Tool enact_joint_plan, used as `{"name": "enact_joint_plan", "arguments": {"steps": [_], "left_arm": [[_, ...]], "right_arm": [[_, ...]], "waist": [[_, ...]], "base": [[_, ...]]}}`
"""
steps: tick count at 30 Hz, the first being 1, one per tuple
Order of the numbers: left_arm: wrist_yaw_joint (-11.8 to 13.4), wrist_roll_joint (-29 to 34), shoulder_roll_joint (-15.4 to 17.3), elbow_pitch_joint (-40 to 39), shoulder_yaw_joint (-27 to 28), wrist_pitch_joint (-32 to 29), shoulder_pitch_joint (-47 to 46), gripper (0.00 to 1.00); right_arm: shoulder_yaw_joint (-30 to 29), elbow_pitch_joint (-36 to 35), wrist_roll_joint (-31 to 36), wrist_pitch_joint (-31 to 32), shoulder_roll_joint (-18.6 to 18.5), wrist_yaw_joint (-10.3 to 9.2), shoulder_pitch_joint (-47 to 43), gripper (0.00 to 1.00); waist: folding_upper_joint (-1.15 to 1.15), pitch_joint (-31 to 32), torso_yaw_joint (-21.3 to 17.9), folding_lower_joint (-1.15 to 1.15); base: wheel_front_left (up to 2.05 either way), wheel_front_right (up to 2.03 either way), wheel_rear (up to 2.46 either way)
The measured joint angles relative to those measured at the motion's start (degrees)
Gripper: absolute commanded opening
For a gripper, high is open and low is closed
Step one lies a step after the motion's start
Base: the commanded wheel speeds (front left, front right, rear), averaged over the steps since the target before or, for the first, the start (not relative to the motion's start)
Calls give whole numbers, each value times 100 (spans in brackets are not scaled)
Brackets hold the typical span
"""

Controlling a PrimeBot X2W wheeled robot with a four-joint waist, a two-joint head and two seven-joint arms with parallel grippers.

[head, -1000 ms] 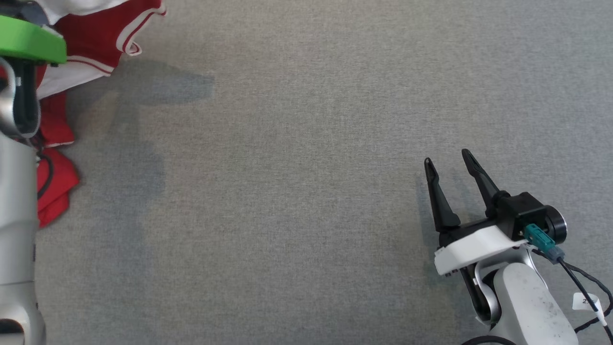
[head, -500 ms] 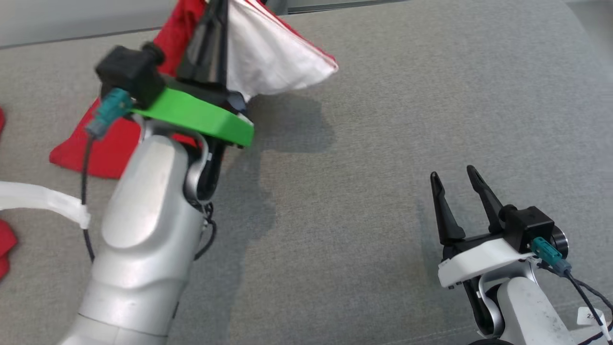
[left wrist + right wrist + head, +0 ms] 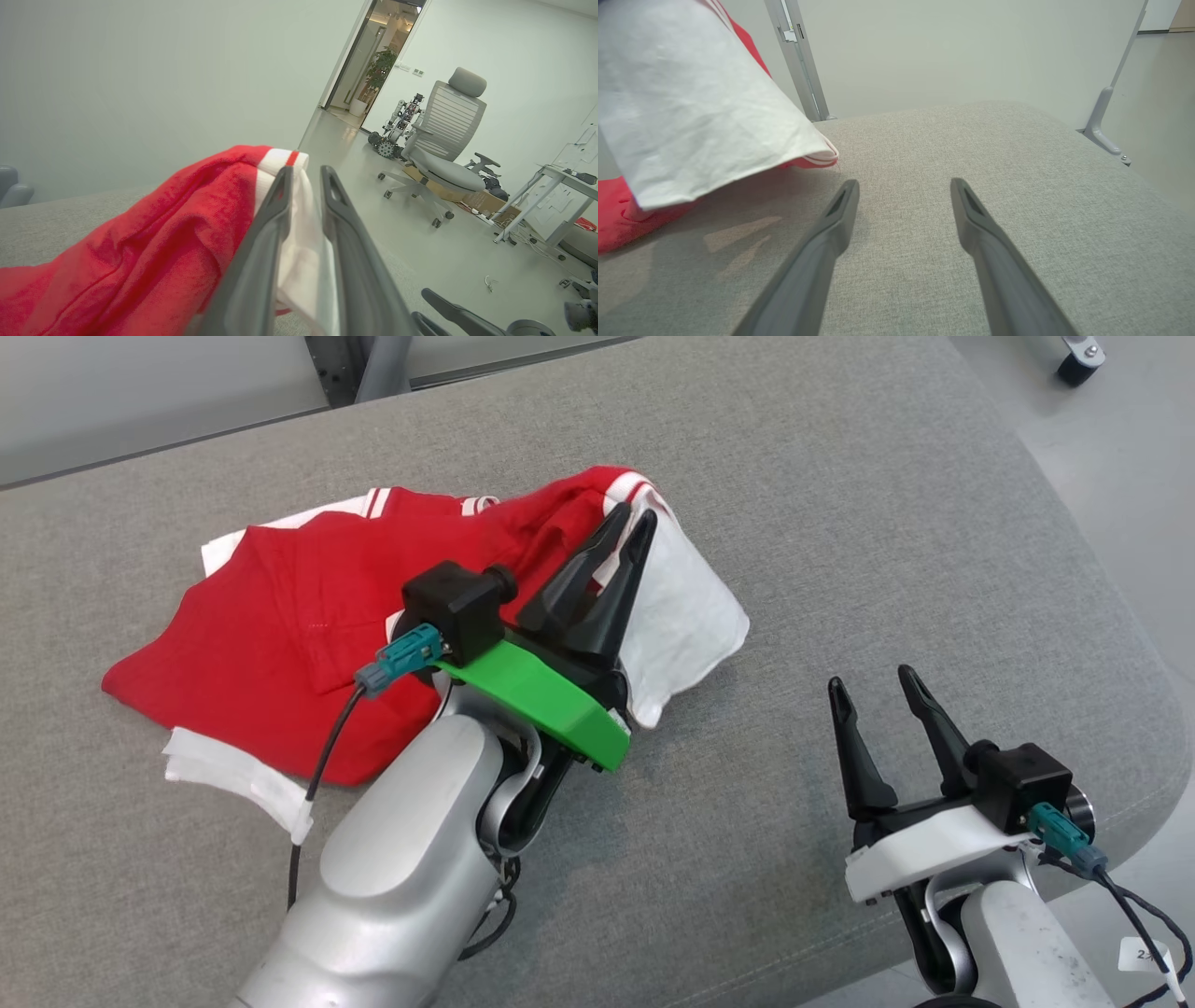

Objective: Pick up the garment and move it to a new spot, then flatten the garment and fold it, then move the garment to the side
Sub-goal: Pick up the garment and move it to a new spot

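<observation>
A red and white garment (image 3: 299,616) lies rumpled on the grey padded surface (image 3: 840,523), its right end lifted. My left gripper (image 3: 633,518) is opening at that raised white-trimmed edge; in the left wrist view the white cloth (image 3: 303,242) is seen between its fingers, with the gripper (image 3: 304,170) pointing up and away. My right gripper (image 3: 866,679) stands open over bare surface at the lower right, apart from the garment. In the right wrist view its gripper (image 3: 903,184) holds nothing and the hanging white part of the garment (image 3: 691,107) is at upper left.
The padded surface's rounded right edge (image 3: 1134,644) drops to the floor near my right arm. An office chair (image 3: 444,140), a small wheeled robot (image 3: 397,126) and a desk (image 3: 551,196) stand on the floor beyond. A metal post (image 3: 798,60) rises behind the surface.
The head camera has swung, so the whole scene shifted. My left gripper has carried the garment's edge toward the right side of the surface, and is now opening. The right gripper stays open.
</observation>
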State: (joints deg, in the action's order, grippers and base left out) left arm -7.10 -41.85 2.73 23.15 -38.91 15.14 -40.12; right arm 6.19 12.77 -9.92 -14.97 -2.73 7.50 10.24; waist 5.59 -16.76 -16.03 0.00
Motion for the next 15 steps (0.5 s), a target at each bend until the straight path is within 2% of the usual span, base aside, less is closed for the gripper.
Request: {"name": "enact_joint_plan", "arguments": {"steps": [3,7,15], "left_arm": [[91,314,0,270,136,0,180,100],[247,879,10,292,693,0,698,100],[411,2090,14,33,2216,-1,1920,100]], "right_arm": [[-63,-4,-11,0,2,1,0,100],[-148,-34,-5,-1,3,1,-33,100],[-169,-44,40,-1,5,0,-123,100]], "waist": [[0,-26,-7,0],[0,26,109,0],[0,247,502,0]], "base": [[0,0,0],[0,0,0],[0,0,0]]}}
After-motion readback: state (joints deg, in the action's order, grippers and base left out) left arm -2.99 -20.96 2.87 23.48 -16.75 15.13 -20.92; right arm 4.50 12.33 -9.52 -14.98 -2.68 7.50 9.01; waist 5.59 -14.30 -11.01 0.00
